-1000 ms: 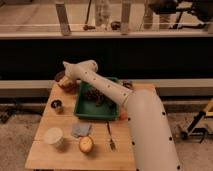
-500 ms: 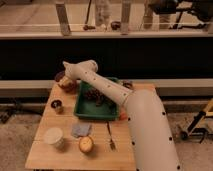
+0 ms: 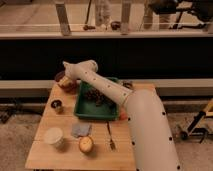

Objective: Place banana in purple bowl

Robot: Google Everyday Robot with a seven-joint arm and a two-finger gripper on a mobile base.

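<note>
We are seeing the arm reaching from the lower right across the green tray (image 3: pixel 81 113) toward the counter's (image 3: pixel 47 158) far left corner. Its pincer (image 3: pixel 67 79) is hanging right over the purple bowl (image 3: pixel 58 78), and we cannot tell whether it is apart or together. A pale yellow-tan bit, the banana (image 3: pixel 65 84), is showing at the bowl just under the pincer; we cannot tell whether it is being held or lying inside. The bowl is sitting just beside the tray's far left corner. In front of it a small dark cup (image 3: pixel 56 105) is standing, and nearer us a white cup (image 3: pixel 53 136), a grey cloth (image 3: pixel 80 130), a muffin (image 3: pixel 86 144) and a fork (image 3: pixel 110 136) are lying.
</note>
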